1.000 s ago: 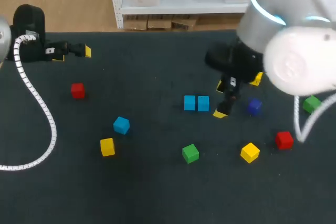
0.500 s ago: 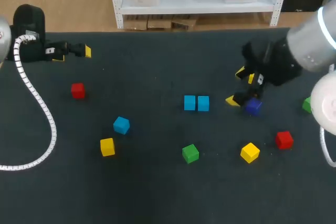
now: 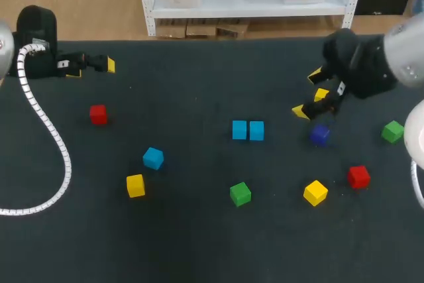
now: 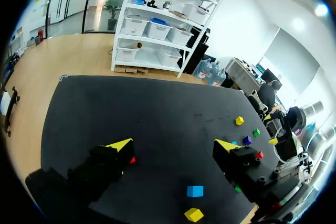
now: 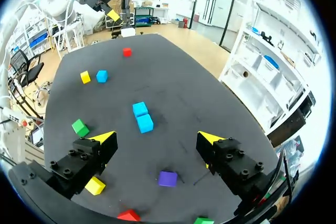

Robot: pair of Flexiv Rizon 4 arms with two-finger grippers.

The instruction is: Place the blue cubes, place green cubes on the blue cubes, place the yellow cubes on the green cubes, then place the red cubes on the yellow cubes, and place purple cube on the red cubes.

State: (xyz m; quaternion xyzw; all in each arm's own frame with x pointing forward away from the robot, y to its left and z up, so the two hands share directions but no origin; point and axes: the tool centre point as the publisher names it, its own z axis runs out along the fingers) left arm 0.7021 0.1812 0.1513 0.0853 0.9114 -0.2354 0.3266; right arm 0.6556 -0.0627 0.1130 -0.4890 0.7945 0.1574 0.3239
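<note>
Status: base layer started, nothing stacked. First blue cube (image 3: 239, 130) and second blue cube (image 3: 256, 130) sit side by side mid-table (image 3: 199, 84), touching or nearly so. Third blue cube (image 3: 153, 158) lies well apart on my left.

All lying single on the table:
- middle green cube (image 3: 240, 193), right green cube (image 3: 393, 131)
- left yellow cube (image 3: 135, 185), right yellow cube (image 3: 315, 192)
- left red cube (image 3: 98, 114), right red cube (image 3: 358, 176)
- purple cube (image 3: 320, 134)

My read: green, yellow, red and purple layers are all left to do, and probably the third blue too.

Right tool (image 3: 309, 93) hangs just beyond the purple cube, released and empty. Left tool (image 3: 91, 69) sits at the far left edge, also released and empty.

Obstacles: nothing crowds the blue pair. The purple cube lies between the pair and the right green cube, so I'd watch for a nudge carrying that green across.
</note>
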